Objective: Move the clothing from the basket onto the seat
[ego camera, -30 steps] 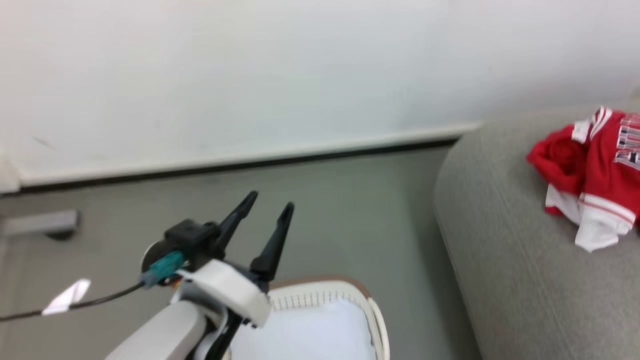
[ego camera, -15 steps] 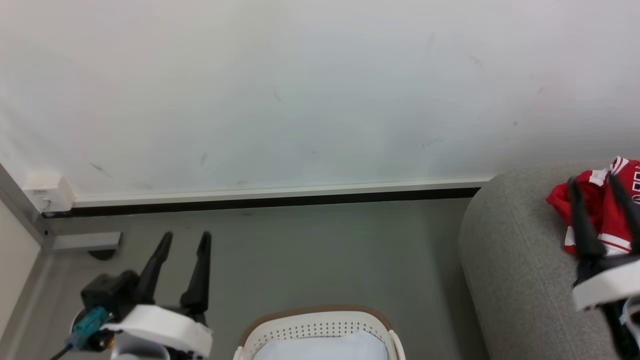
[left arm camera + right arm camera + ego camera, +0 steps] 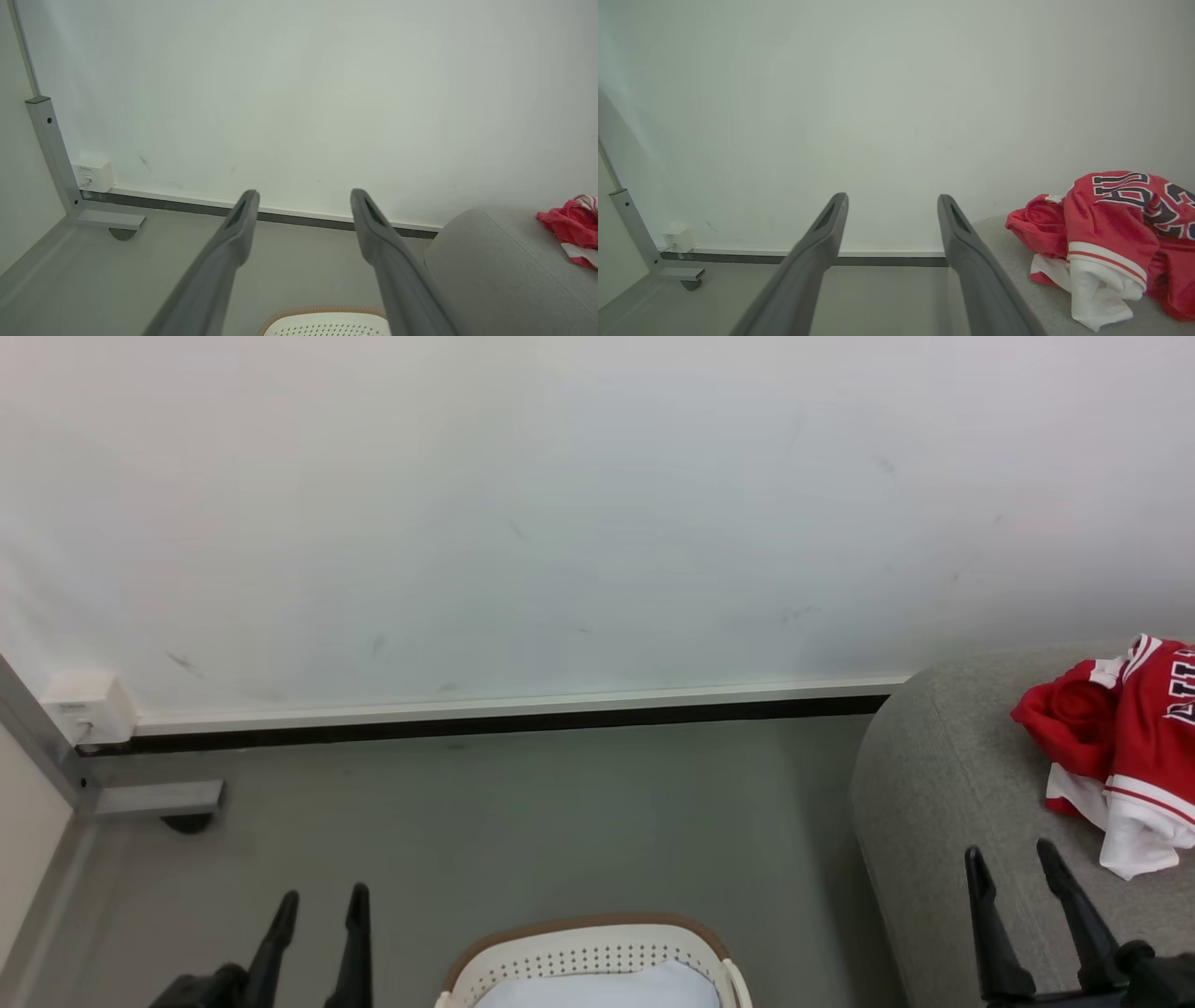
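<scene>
The clothing (image 3: 1125, 737), a heap of red garments with white trim and dark lettering, lies on the grey seat (image 3: 934, 803) at the right; the right wrist view shows the clothing (image 3: 1111, 224) close up on the seat (image 3: 1045, 303). The cream basket (image 3: 588, 952) with its brown rim stands on the floor at the bottom centre, its inside pale white. My left gripper (image 3: 321, 898) is open at the lower left, beside the basket. Over the seat's front, short of the clothing, my right gripper (image 3: 1010, 851) is open. Both hold nothing. The left wrist view shows the left gripper (image 3: 303, 195), basket rim (image 3: 322, 310) and clothing (image 3: 567, 226).
A white wall with a dark baseboard (image 3: 485, 721) runs behind everything. At the far left stand a metal frame foot with a caster (image 3: 159, 800) and a white socket box (image 3: 89, 709). Grey floor (image 3: 560, 821) lies between the basket and the wall.
The head camera has turned and tilted. My left gripper has come down from above the basket to the lower left; my right gripper came into view and dropped back from the clothing. Both stayed open.
</scene>
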Motion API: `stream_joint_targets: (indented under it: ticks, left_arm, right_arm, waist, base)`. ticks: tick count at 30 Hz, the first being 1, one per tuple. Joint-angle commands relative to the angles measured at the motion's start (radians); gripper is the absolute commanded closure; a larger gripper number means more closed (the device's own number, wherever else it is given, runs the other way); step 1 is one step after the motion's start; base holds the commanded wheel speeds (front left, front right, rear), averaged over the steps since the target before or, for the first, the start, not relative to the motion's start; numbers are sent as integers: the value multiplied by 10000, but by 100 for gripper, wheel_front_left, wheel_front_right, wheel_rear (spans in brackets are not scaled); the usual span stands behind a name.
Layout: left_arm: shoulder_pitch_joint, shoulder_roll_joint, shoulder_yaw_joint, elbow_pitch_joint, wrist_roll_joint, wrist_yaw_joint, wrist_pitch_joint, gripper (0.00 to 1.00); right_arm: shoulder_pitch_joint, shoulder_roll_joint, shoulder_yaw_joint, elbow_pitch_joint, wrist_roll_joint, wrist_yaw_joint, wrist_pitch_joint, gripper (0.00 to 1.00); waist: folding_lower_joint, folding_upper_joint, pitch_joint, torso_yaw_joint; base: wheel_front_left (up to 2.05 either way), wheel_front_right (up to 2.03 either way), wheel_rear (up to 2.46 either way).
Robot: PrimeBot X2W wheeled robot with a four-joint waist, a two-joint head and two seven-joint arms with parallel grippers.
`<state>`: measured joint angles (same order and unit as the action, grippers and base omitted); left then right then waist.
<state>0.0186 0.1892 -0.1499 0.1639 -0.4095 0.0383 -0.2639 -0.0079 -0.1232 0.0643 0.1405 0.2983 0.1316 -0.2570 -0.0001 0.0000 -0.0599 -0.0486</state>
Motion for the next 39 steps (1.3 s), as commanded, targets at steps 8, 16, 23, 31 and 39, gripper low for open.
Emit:
stream_joint_targets:
  ticks: [8,16,23,31,39]
  left_arm:
    - [471,-785,1065,314,1348,-820,-7,0]
    - [157,-1126,1650,452,1953,-1236,-7,0]
    - [158,-1258,1863,556,2015,-1408,2,100]
    - [100,-1306,1973,923,1016,-1427,386,100]
    - [-20,-1312,2001,852,-463,-1457,726,100]
  right_arm:
    - [405,460,56,244,-483,-19,-80,0]
    - [152,537,201,347,-496,-19,-85,0]
    - [89,581,333,378,-494,0,-56,100]
    - [201,593,245,603,544,1,192,100]
    - [41,549,78,661,2012,0,536,100]
  waist:
    - [1,0,114,-13]
    - [1,0,139,0]
    - [1,0,139,24]
    - [1,0,161,45]
    - [1,0,192,74]
  base:
    - [0,0,0]
    - [0,0,0]
    - [0,0,0]
    - [0,0,0]
    - [0,0,0]
